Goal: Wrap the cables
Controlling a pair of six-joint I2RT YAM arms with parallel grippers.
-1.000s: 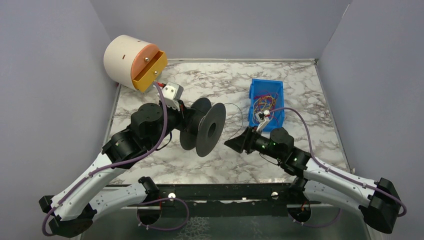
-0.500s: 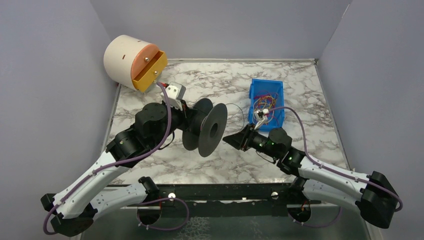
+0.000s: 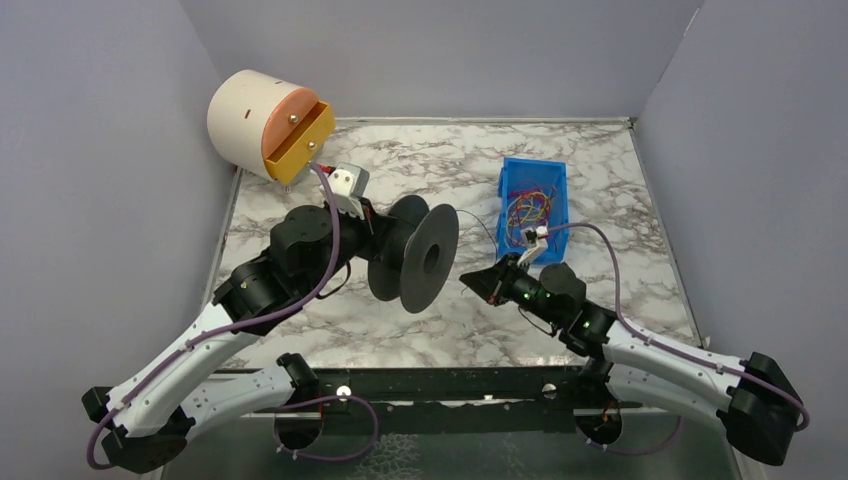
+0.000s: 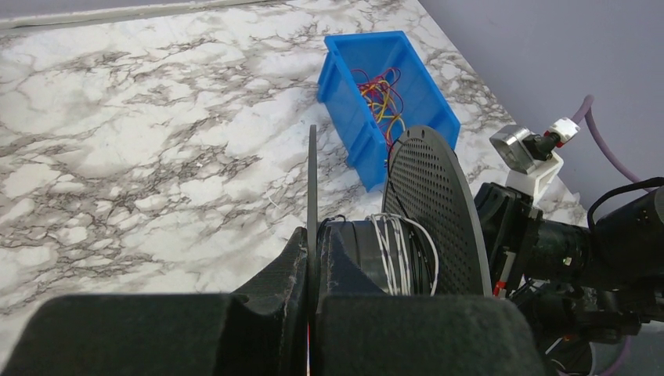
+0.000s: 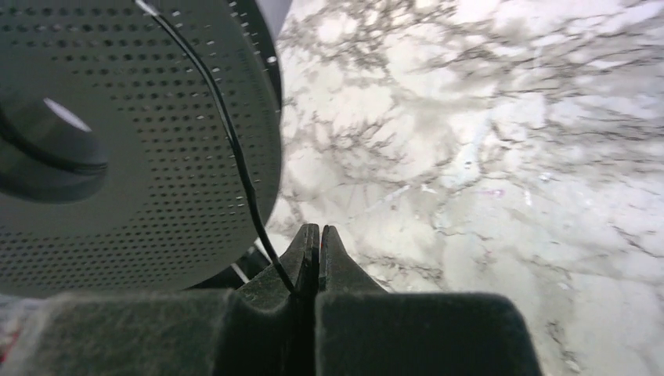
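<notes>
A black spool (image 3: 418,260) is held off the table by my left gripper (image 3: 388,238). In the left wrist view that gripper (image 4: 313,239) is shut on the spool's thin near flange (image 4: 312,176). White and black cables (image 4: 401,254) are wound on the hub beside the perforated flange (image 4: 434,207). My right gripper (image 3: 470,280) sits just right of the spool. In the right wrist view it (image 5: 319,232) is shut on a thin black cable (image 5: 233,145) that runs up across the perforated flange (image 5: 141,133).
A blue bin (image 3: 552,200) holding loose coloured cables (image 3: 527,208) stands behind the right arm, and shows in the left wrist view too (image 4: 344,59). A white and orange cylinder (image 3: 265,125) sits at the back left corner. Grey walls enclose the marble table (image 3: 420,160).
My right gripper has closed from open onto the black cable beside the spool. The left arm has carried the spool slightly right.
</notes>
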